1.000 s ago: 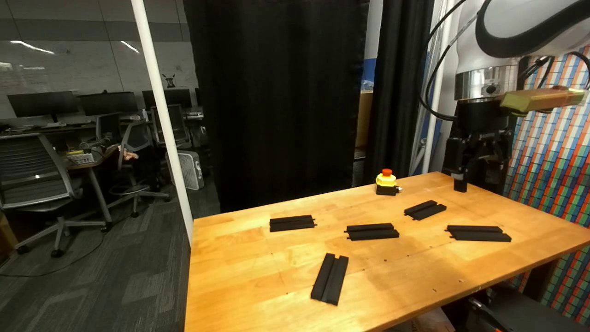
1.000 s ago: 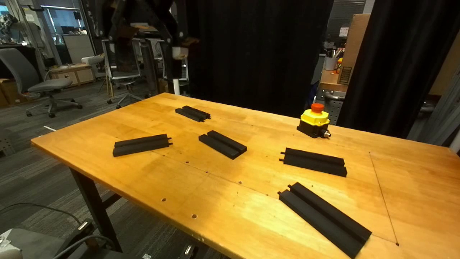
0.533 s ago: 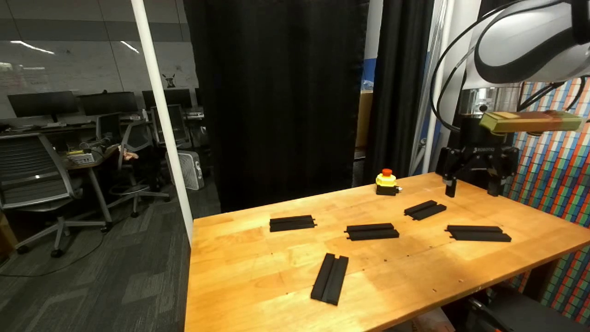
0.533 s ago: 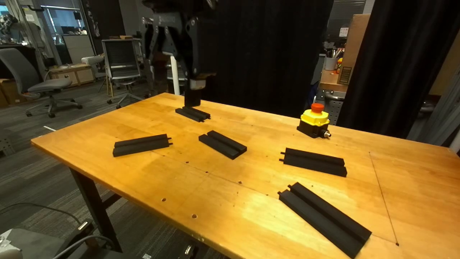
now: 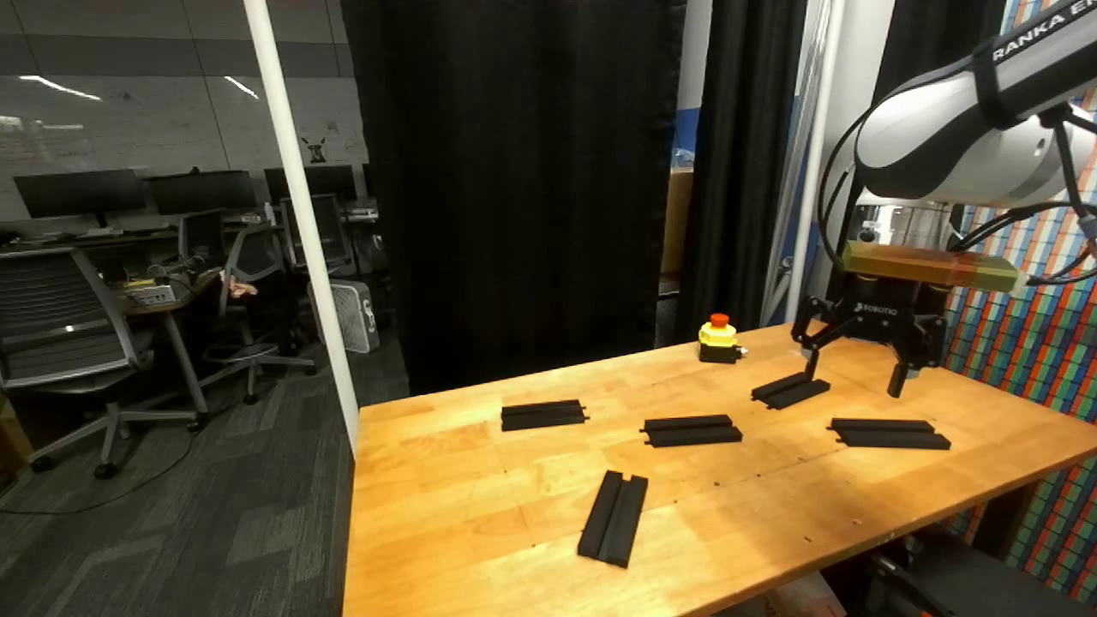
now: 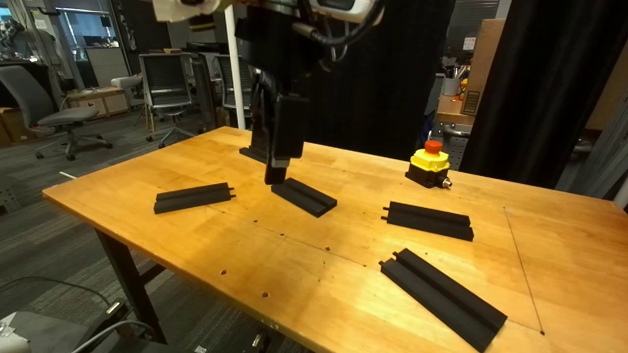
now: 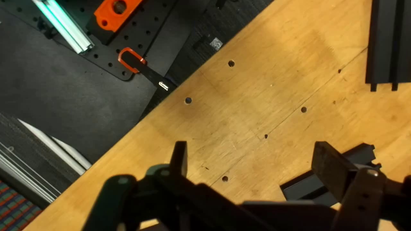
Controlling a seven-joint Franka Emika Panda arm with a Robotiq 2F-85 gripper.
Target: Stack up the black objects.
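Five black bars (image 6: 429, 221) lie flat and separate on the wooden table (image 5: 463, 514) in both exterior views, none resting on another, so I judge the stacking not yet begun. In an exterior view, the left bar (image 5: 543, 420) is nearest the far left corner, the back bar (image 5: 793, 394) is nearest the far right corner, and the right bar (image 5: 893, 439) lies toward the right edge. The front bar (image 5: 613, 519) sits toward the near edge in the left part, and the central bar (image 5: 694, 436) lies near the middle. By the far edge stands a yellow-and-red button (image 5: 718, 338) (its base is dark, but I would not count it for the stack).

The gripper (image 5: 854, 374) hangs over the right part of the table, its jaws spread wide and holding nothing; the wrist view shows bare table between its fingers (image 7: 179, 157), one of which hides part of a bar. Everything looks left to do: if one bar serves as the base where it lies, four would need picking up and laying on it. Which one comes first I cannot tell.
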